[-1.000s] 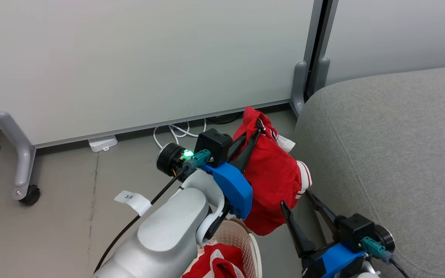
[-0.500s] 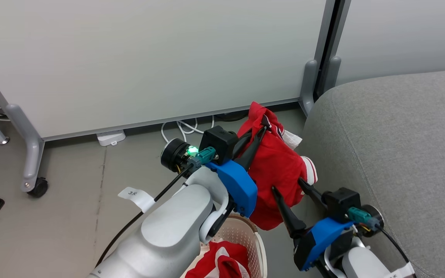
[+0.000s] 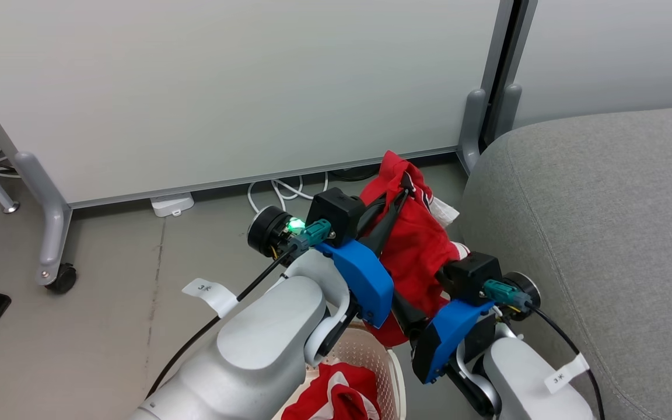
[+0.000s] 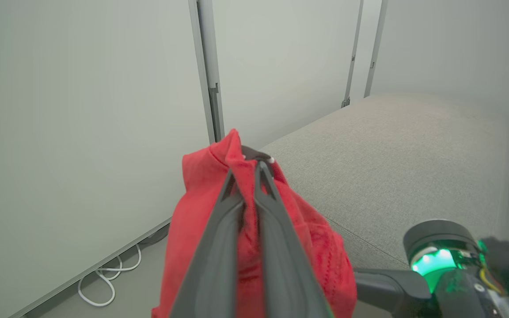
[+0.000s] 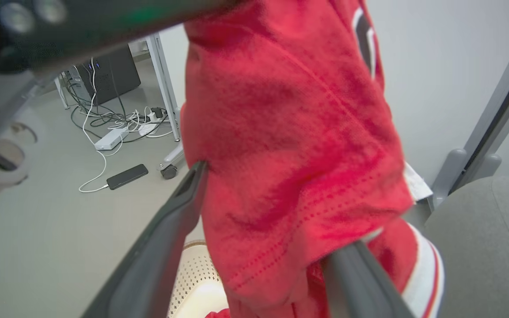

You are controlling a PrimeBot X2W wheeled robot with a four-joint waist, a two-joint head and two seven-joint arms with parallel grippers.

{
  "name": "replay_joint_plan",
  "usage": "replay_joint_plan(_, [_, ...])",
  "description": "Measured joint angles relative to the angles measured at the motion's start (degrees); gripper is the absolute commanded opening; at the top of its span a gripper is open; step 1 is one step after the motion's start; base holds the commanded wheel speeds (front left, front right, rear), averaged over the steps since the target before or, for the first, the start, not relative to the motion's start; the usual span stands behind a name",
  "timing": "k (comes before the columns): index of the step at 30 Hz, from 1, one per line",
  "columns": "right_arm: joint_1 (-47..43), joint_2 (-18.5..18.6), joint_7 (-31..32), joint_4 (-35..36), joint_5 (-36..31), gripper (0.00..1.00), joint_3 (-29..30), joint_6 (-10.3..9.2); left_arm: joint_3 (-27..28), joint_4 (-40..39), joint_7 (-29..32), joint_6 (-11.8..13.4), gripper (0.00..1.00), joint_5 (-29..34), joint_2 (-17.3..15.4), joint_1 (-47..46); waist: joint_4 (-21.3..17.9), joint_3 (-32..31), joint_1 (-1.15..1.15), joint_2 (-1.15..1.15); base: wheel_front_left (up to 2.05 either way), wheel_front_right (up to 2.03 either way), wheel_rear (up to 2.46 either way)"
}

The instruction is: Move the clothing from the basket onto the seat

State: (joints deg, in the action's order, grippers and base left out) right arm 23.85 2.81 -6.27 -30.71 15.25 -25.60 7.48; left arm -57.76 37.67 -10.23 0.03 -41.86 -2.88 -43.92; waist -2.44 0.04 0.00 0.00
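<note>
While the left gripper (image 4: 249, 168) pinches its top, the red garment (image 3: 420, 251) hangs lengthwise, hem down toward the basket (image 3: 393, 373); the right gripper (image 5: 277, 205) gapes astride it.

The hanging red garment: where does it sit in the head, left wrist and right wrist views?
Head view: red garment at centre, beside the seat.
Left wrist view: bottom centre, pinched by the left gripper.
Right wrist view: centre, running top to bottom.
Shared landmark: the grey seat, to the right in every view.
</note>
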Motion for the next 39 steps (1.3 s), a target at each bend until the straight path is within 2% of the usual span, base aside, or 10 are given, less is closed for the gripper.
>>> replay_joint_plan(2, [1.20,0.01,0.04,-1.29,-0.36,1.00,-0.62,0.00,-0.25,0.14,-0.07,0.01,0.00,-0.20,0.00,-0.03,0.05,-0.06,0.00,0.00,0.00,0.00,0.00])
replay_joint_plan(3, [1.69,0.00,0.13,-1.96,-0.79,0.82,-0.80,0.00,-0.37,0.22,-0.24,0.01,0.00,-0.42,0.01,-0.11,0.08,-0.08,0.00,0.00,0.00,0.00,0.00])
replay_joint_plan(4, [2.04,0.00,0.15,-2.64,-1.35,0.41,-0.86,0.00,-0.45,0.32,-0.32,0.02,0.00,-0.51,0.00,-0.25,0.11,-0.10,0.00,0.00,0.00,0.00,0.00])
replay_joint_plan(5, [2.36,0.00,0.21,-3.33,-1.94,0.18,-0.83,0.00,-0.55,0.42,-0.40,0.02,0.00,-0.54,-0.01,-0.41,0.15,-0.10,0.00,0.00,0.00,0.00,0.00])
replay_joint_plan(6, [2.60,0.00,0.14,-3.94,-2.59,0.00,-0.71,0.00,-0.67,0.47,-0.43,0.02,0.00,-0.73,0.00,-0.54,0.20,-0.11,0.00,0.00,0.00,0.00,0.00])
replay_joint_plan(16, [3.59,0.01,-1.15,-6.72,-5.48,0.00,0.55,0.00,-1.68,1.33,-0.87,0.32,0.00,-1.90,0.00,-0.97,0.10,-0.26,0.00,0.00,0.00,0.00,0.00])
replay_joint_plan(38, [3.54,0.00,-2.36,-7.08,-5.54,0.00,0.24,0.00,-3.19,3.35,-1.74,0.97,0.00,-3.48,0.00,-1.55,-0.84,-0.53,0.00,0.00,0.00,0.00,0.00])
replay_joint_plan(39, [3.53,0.00,-2.36,-7.10,-5.54,0.00,0.25,0.00,-3.30,3.45,-1.72,0.97,0.14,-3.58,0.01,-1.57,-0.87,-0.55,0.00,0.00,0.00,0.00,0.00])
